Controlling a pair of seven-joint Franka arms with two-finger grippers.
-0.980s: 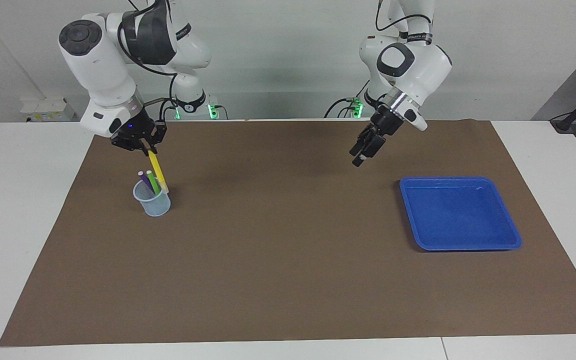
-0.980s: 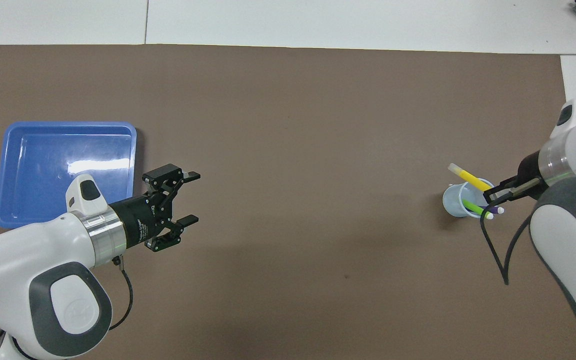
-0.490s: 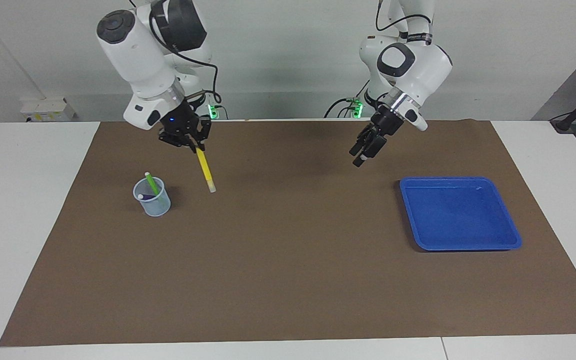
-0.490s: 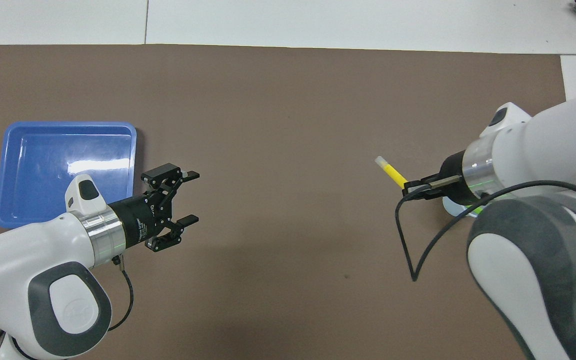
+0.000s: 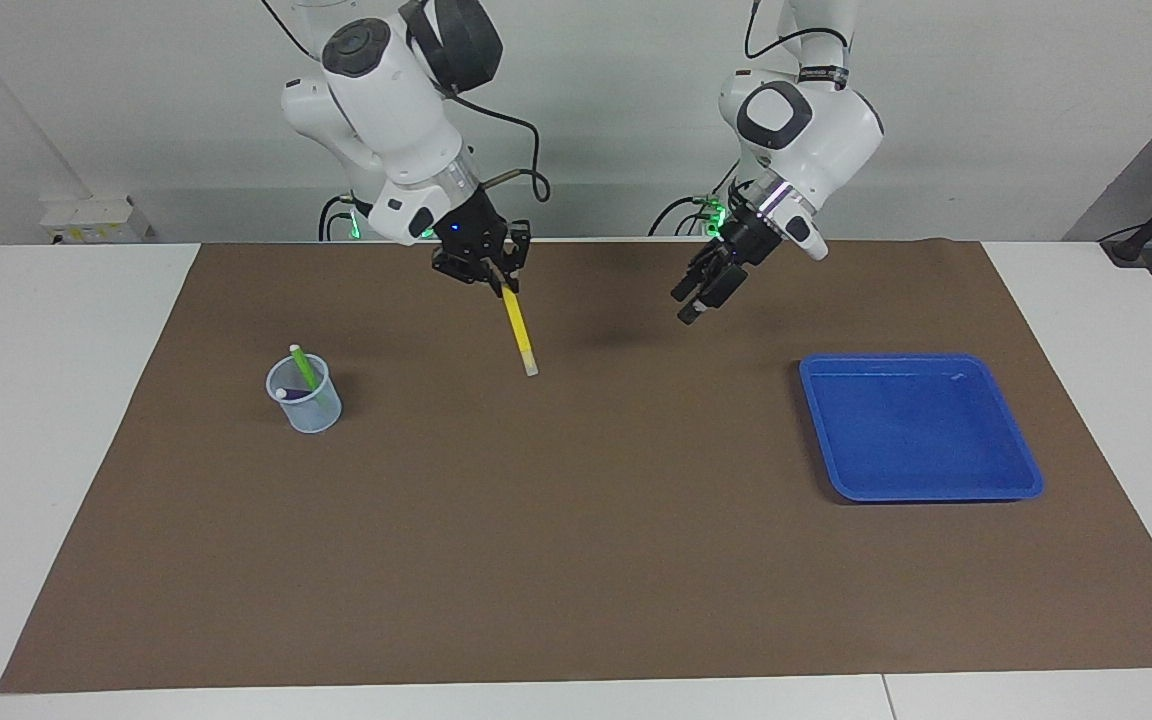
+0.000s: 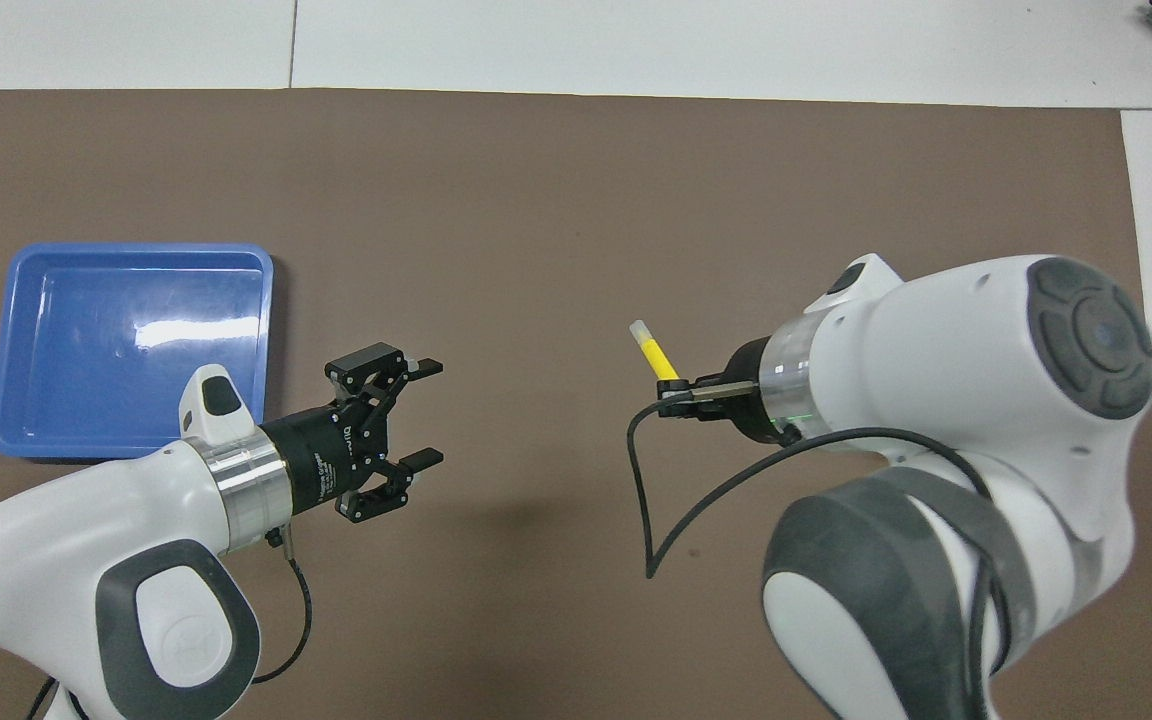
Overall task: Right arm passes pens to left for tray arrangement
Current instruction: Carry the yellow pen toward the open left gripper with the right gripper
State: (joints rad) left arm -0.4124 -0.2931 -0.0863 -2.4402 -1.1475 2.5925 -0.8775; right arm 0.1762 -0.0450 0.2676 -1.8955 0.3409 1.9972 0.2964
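My right gripper [image 5: 502,283] [image 6: 673,392] is shut on the top of the yellow pen [image 5: 519,331] [image 6: 653,350], which hangs slanted, whitish end down, in the air over the middle of the brown mat. The green pen [image 5: 304,367] and the purple pen [image 5: 288,393] stand in a small translucent cup toward the right arm's end. My left gripper [image 5: 691,304] [image 6: 426,412] is open and holds nothing; it hovers over the mat beside the tray, pointing toward the yellow pen. The blue tray [image 5: 1021,470] [image 6: 26,440] lies bare toward the left arm's end.
The translucent cup [image 5: 306,397] stands on the brown mat [image 5: 576,560] [image 6: 556,200]; the right arm hides it in the overhead view. White tabletop borders the mat. A black cable [image 6: 646,500] loops below the right wrist.
The right arm has lifted the yellow pen out of the cup and carried it toward the middle of the mat. The left gripper has shifted slightly toward it.
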